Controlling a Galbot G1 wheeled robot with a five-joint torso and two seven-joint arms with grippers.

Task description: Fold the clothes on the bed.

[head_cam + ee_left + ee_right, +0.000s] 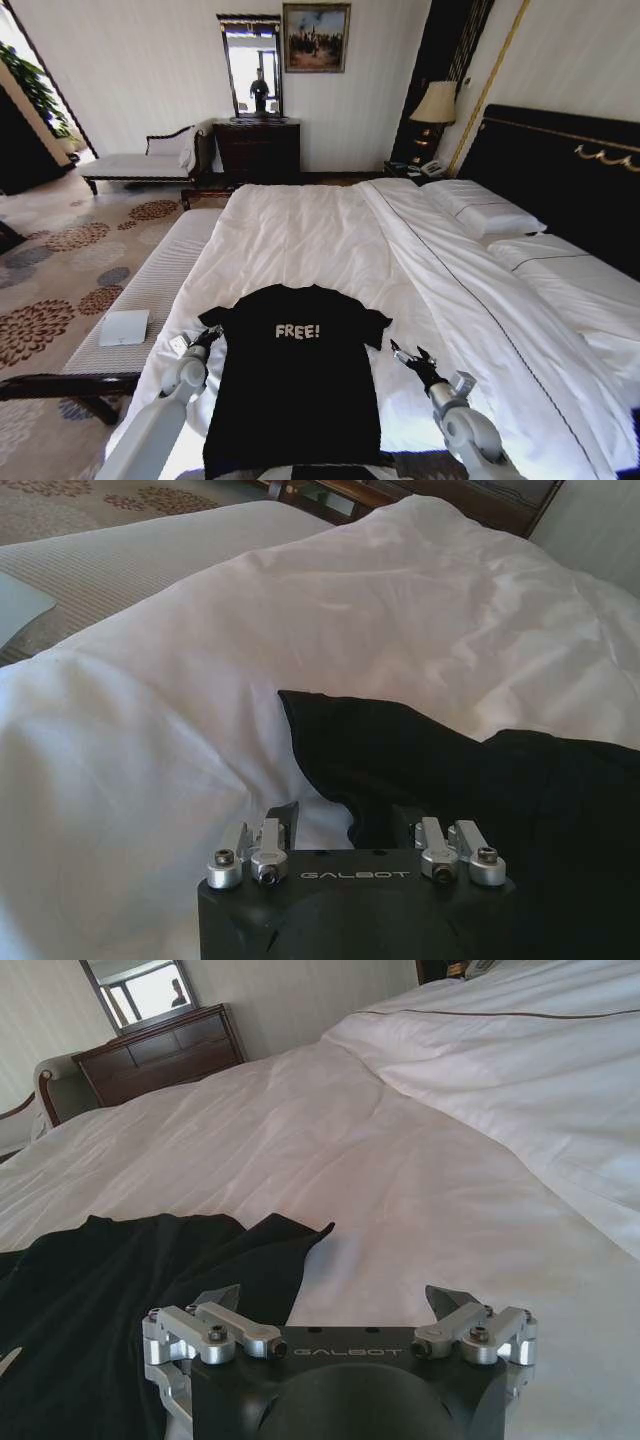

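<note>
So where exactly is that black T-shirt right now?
The black T-shirt lies spread flat at the near end of the bed, lettering up, between the left gripper by one sleeve and the right gripper by the other.

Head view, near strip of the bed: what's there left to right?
Pale ribbed bench → left gripper → black T-shirt → right gripper → bare white sheet of the bed.

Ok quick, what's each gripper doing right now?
Left gripper: open, at the T-shirt's left sleeve.
Right gripper: open, empty, over the bed.
</note>
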